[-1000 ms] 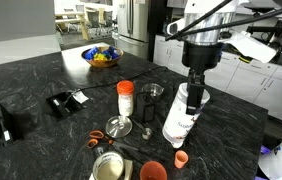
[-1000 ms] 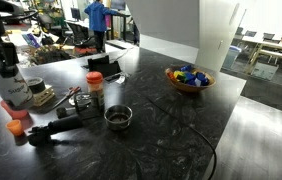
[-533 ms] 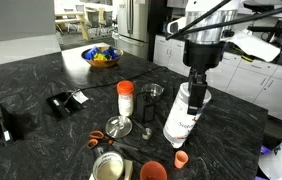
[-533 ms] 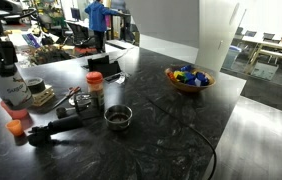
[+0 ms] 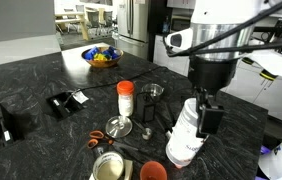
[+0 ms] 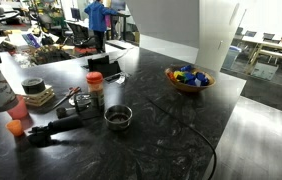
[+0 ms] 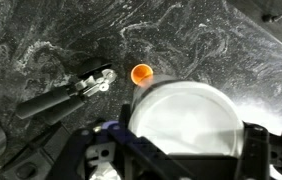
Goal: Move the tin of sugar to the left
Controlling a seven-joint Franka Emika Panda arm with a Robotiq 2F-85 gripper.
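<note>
- The gripper [image 5: 201, 118] has its fingers clamped on the upper part of the tin of sugar [image 5: 184, 143]. In the wrist view one finger [image 7: 99, 152] shows on each side of the tin's round white top.
- In an exterior view the tin leans, its base toward the near edge of the black counter [image 5: 41, 75], close to the right-hand end of that edge. Whether the base touches the counter cannot be told.
- A big orange cup [image 5: 153, 171] sits at the near edge, just beside the tin's base.
- A shallow silvery tin [image 5: 109, 166] lies near the same edge, next to that cup.
- The white container with an orange lid [image 5: 126, 98] stands upright toward the middle of the counter, apart from the tin of sugar, with a glass [image 5: 152, 100] just beside it.
- In the wrist view a small orange cup [image 7: 141, 74] lies just past the tin, and a black-handled tool [image 7: 66, 93] lies near it.
- A bowl of colourful things [image 5: 101, 56] stands by the far edge.
</note>
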